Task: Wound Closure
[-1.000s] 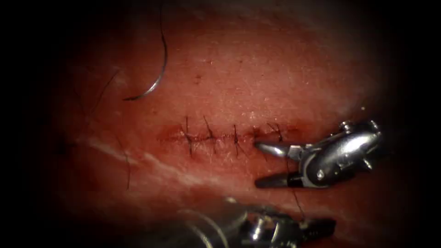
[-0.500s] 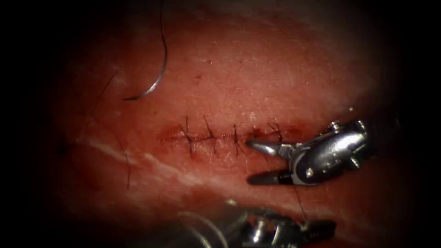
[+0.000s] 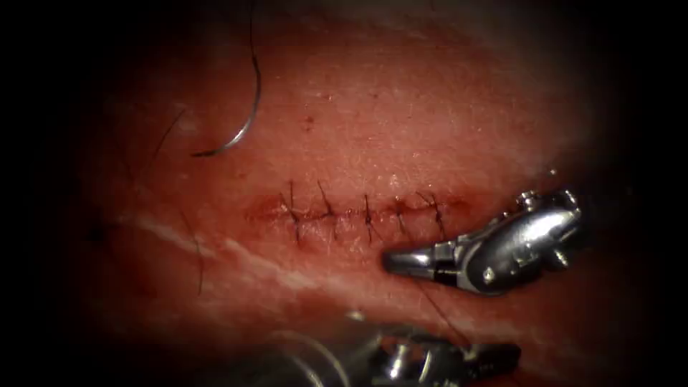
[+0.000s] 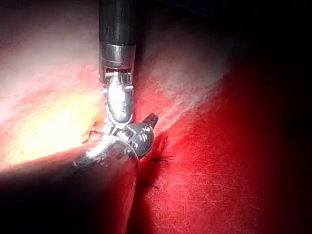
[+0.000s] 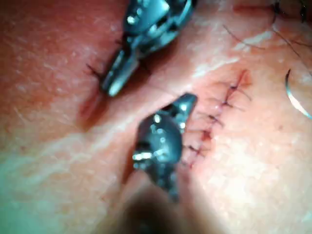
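Now your right hand (image 3: 398, 261) is clenched. One second ago, and half a second ago, its jaws stood wide apart just below the right end of the cut (image 3: 358, 213). They have since come together and dropped a little lower on the tissue (image 3: 430, 107). A strand of thread (image 3: 441, 312) runs from the shut jaws down toward your left hand (image 3: 494, 352). Earlier that same strand passed between the open jaws, so I judge the right hand now grips the thread.

- Needle (image 3: 244, 132): lies loose on the tissue, well away from both hands, above the cut and to its left. Neither hand holds it. It has not shifted in the last second. Its own thread trails up out of the endoscope view.
- Cut: five dark stitches cross it, and red fluid stains its line.

Hard to make out:
- The left hand sits low in the endoscope view, in deep shadow. The strand reaches it, but I cannot tell whether it holds the strand.
- Whether the strand is whole where the right hand grips it is hidden by the jaws.
- The needle's tip looks to rest on the surface, though I cannot be sure.
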Action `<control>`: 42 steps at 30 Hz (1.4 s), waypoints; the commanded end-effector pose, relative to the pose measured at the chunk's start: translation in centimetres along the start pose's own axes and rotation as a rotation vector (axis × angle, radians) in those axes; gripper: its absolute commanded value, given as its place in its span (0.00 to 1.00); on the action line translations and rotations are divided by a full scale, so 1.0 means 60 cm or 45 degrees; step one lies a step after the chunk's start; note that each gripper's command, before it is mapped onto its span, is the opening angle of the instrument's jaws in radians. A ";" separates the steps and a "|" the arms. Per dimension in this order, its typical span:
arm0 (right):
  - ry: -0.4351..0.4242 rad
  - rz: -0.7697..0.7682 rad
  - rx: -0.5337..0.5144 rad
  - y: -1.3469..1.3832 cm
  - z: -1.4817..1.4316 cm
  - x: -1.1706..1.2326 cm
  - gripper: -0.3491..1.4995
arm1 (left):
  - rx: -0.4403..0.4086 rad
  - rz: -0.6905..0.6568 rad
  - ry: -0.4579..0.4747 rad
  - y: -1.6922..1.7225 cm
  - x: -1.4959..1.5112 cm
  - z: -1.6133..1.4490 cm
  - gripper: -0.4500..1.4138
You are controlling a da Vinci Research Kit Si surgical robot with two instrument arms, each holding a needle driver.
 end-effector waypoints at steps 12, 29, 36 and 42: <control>-0.087 0.088 -0.253 -0.0026 -0.0122 -0.0015 0.99 | 0.002 0.005 -0.006 0.0017 -0.0035 -0.0069 0.00; -0.144 0.255 -0.380 -0.0004 -0.0178 -0.0035 0.97 | 0.121 -0.560 -0.243 -0.0009 -0.0269 -0.0214 0.68; -0.154 0.265 -0.375 -0.0002 -0.0171 -0.0032 0.97 | 0.082 -0.625 -0.219 -0.0014 -0.0313 -0.0253 0.76; -0.165 0.284 -0.374 0.0003 -0.0156 -0.0027 0.97 | 0.112 -0.719 -0.231 -0.0012 -0.0428 -0.0290 0.77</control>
